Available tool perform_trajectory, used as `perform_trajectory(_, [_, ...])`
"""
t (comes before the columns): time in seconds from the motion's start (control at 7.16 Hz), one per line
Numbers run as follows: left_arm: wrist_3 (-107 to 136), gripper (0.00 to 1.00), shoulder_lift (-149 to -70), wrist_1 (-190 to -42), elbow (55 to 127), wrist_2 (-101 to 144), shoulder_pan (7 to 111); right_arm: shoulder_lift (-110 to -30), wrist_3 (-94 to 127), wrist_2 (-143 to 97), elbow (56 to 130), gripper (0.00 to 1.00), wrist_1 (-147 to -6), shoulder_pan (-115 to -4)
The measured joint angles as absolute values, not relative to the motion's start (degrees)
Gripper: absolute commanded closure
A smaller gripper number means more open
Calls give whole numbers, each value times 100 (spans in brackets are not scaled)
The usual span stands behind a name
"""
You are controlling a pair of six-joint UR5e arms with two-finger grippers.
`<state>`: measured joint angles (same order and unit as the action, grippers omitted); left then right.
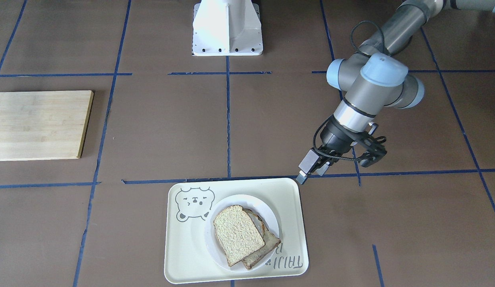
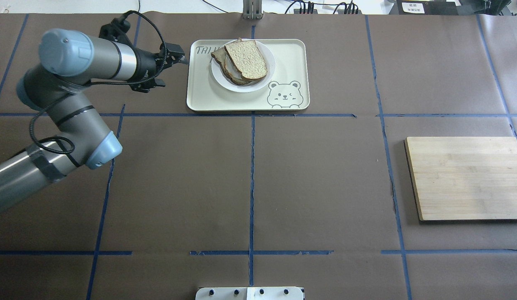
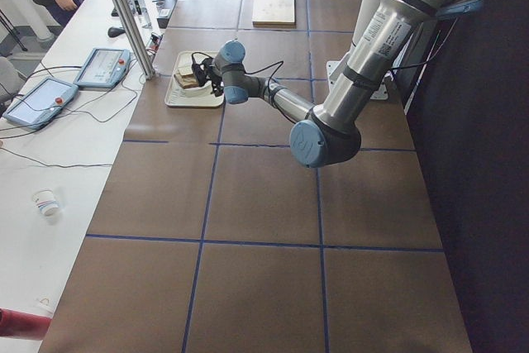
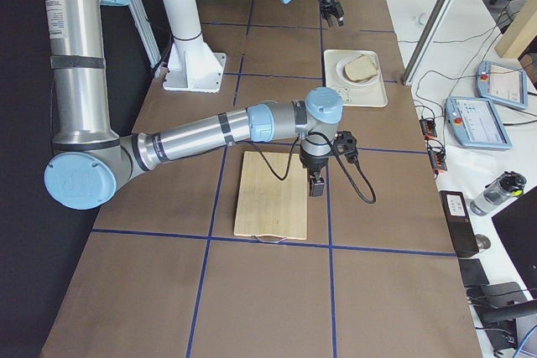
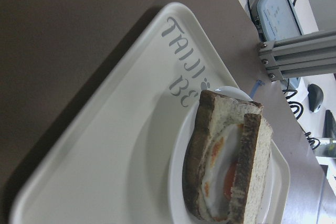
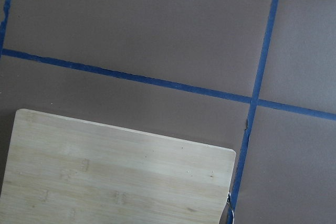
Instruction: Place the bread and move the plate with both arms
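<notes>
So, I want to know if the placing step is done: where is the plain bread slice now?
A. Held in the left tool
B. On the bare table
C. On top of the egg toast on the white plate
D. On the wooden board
C: the bread lies on top of the egg toast on the white plate, which sits in the tray.

tray [image 1: 183,247] — cream, bear drawing in one corner | egg-topped toast [image 1: 269,244] | bamboo board [image 2: 466,177] — flat, well apart | blue tape [image 2: 252,183] gridding brown table [image 2: 325,187]
</notes>
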<state>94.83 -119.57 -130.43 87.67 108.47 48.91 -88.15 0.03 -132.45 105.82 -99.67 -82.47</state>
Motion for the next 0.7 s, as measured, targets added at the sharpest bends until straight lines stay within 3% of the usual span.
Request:
perform_trajectory(0.42, [6391,0,-10814,-10423,10557,11108,5596,-8832,-11,-13238,10581,0,-9967,-8265])
perform_trajectory(0.7, [4459,0,-10145,-9744,10926,11439,6235,-8834,-17,-13236,10574,0,-9967,-8273])
